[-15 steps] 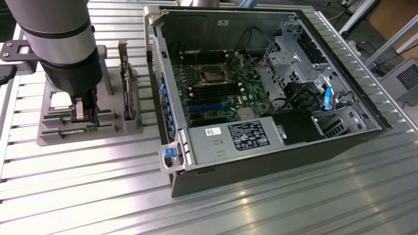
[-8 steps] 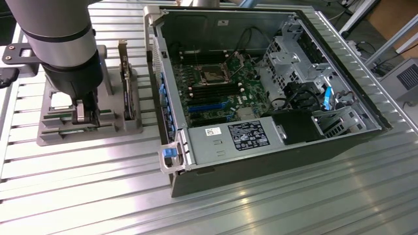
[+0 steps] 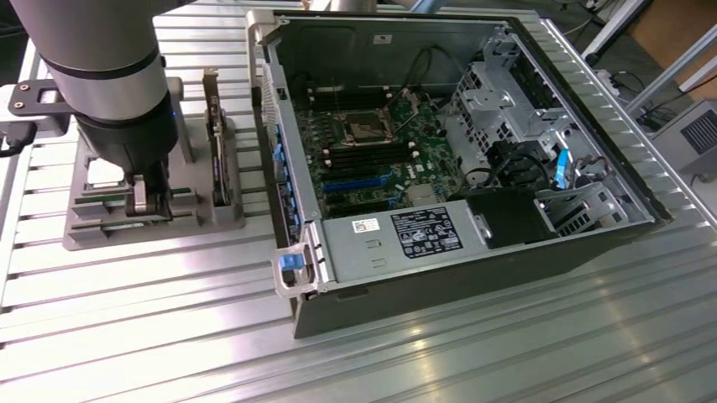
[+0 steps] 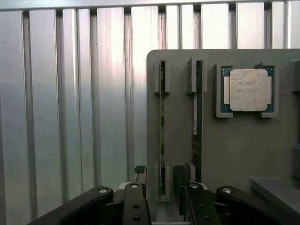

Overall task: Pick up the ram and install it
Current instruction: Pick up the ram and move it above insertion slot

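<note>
From the exterior view, the arm hangs over a grey holder on the ribbed table, at about nine o'clock of the open computer case. Its gripper is down among the holder's slots. A taller card stands on edge at the gripper's three o'clock, and the motherboard lies bare inside the case.

The wrist view fills in what the arm hides there. The gripper is part open, and the ram stands edge-on in its slot between the two fingers. I can't see either one pressing on it. A second stick sits in the neighbouring slot, with the silver processor in its recess beyond.
</note>
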Action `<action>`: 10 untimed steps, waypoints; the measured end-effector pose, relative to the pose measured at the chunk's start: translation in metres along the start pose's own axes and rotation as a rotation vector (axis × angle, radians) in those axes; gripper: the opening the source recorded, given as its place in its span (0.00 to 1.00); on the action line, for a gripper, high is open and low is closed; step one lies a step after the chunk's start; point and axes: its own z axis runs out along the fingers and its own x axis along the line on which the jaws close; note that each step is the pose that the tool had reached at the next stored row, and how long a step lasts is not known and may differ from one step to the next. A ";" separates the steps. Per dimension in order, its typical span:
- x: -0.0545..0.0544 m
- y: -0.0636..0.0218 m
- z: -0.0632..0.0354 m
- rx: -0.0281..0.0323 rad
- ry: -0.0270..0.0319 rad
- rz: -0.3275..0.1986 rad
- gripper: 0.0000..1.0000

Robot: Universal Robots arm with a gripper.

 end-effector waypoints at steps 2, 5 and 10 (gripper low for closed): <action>0.000 0.0001 0.0015 0.0000 0.0000 0.000 0.36; 0.001 0.0040 0.0037 0.0000 -0.0001 0.000 0.36; 0.002 0.0057 0.0064 -0.0001 0.0001 -0.001 0.36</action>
